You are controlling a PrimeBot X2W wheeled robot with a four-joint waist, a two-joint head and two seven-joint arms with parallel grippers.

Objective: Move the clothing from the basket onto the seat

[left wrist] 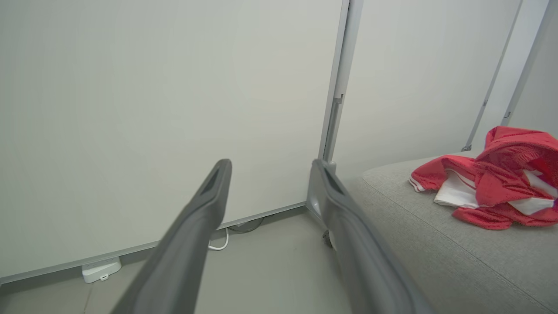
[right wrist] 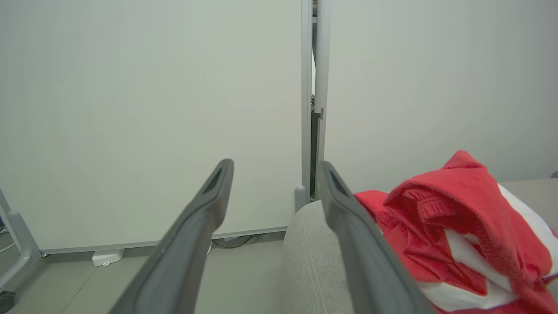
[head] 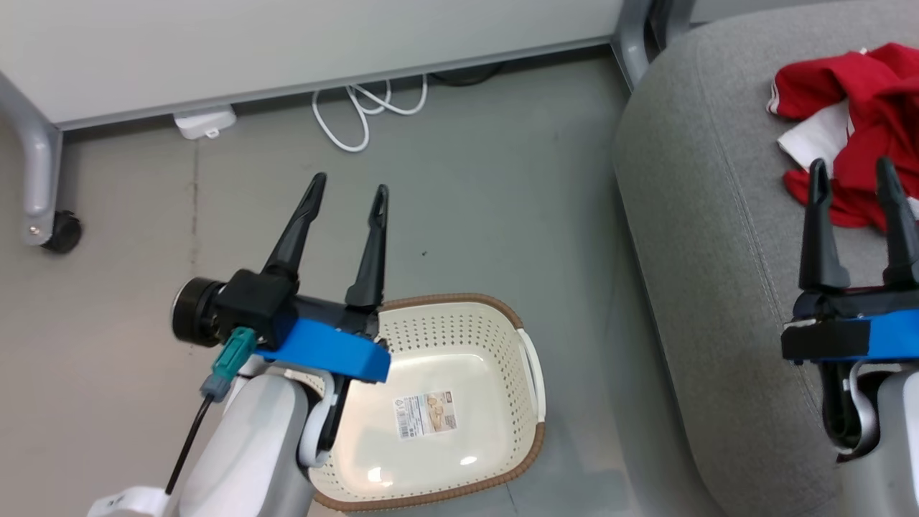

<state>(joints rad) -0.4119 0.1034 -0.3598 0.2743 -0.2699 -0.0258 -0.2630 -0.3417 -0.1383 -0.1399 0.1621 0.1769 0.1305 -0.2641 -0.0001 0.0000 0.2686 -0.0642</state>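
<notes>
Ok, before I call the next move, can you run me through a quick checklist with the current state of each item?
1. Basket free of clothing: ok. Its visible floor is bare apart from the label; the left arm covers one corner.
2. Clothing resting on the seat: ok, a red and white heap on the cushion.
3. Left gripper open and empty: ok, at the basket's left side.
4. Right gripper open and empty: ok.
5. Right gripper apart from the heap: cannot tell.
6. Both garments in the heap: cannot tell, too bunched.
</notes>
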